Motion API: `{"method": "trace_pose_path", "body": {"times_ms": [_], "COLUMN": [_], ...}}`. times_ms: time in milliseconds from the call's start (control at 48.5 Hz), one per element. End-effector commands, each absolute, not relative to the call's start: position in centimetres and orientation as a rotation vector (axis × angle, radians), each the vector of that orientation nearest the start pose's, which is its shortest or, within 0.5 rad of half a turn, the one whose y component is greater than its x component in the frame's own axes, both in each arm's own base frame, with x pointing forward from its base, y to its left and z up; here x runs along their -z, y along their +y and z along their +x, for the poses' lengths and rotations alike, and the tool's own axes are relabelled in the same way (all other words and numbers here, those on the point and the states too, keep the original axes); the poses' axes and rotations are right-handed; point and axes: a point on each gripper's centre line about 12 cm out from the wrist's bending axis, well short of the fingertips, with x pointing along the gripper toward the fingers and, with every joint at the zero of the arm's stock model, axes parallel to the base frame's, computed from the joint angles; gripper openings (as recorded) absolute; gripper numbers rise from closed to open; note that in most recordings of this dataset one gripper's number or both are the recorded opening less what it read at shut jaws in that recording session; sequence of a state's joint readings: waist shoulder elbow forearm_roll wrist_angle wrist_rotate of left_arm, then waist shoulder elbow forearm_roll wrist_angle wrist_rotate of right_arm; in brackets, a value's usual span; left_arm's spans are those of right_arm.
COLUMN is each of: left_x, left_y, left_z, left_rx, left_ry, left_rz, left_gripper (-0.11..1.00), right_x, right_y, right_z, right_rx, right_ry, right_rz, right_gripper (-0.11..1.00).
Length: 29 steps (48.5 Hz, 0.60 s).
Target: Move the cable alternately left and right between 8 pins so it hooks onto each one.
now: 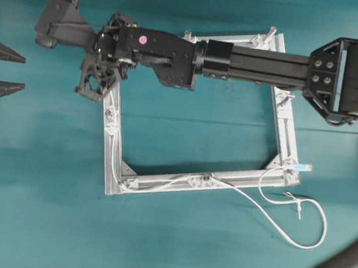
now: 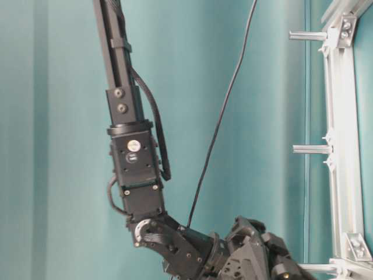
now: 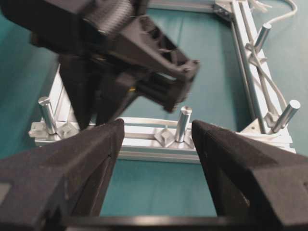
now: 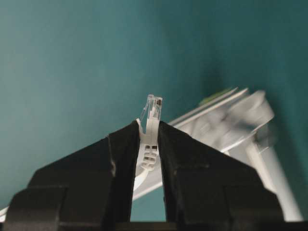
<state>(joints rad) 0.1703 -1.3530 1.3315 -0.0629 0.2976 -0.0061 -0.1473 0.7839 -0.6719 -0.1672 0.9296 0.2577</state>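
Between the right gripper (image 4: 147,144) fingers, the cable (image 4: 153,115) plug end.

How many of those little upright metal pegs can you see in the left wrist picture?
4 pegs: far left, middle, right corner, and farther back on the right. The dark arm may hide more.
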Motion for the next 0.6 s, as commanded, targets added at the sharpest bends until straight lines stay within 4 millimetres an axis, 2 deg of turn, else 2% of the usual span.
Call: {"method": "trace_pose_path", "body": {"times_ms": [0,124,309,454,577], "left_x": [-22.8,-22.8,-22.8,-22.8,-22.8], "left_y": [2.1,2.1,2.1,2.1,2.1], "left_z": [13.3,13.3,13.3,13.3,13.3], "left_rx": [-0.16,-0.16,-0.16,-0.16,-0.16], "left_ry": [0.264,0.264,0.264,0.264,0.264], "left_rz": [-0.085,-0.085,-0.087,-0.087,-0.085], "left_gripper": [0.71,0.71,0.71,0.71,0.71], "right_x": [-19.6,-19.4,-20.5,-20.4,-19.6], "right_y": [-10.9,-12.5,-15.3,-16.4,-17.0], "right_z": [60.9,61.2,61.2,61.1,61.0], "right_rx": [0.341,0.384,0.494,0.531,0.56], "right_ry": [0.912,0.865,0.762,0.749,0.753], "right_rz": [0.125,0.15,0.201,0.207,0.236], "right_gripper": [0.16,0.16,0.16,0.16,0.16]}}
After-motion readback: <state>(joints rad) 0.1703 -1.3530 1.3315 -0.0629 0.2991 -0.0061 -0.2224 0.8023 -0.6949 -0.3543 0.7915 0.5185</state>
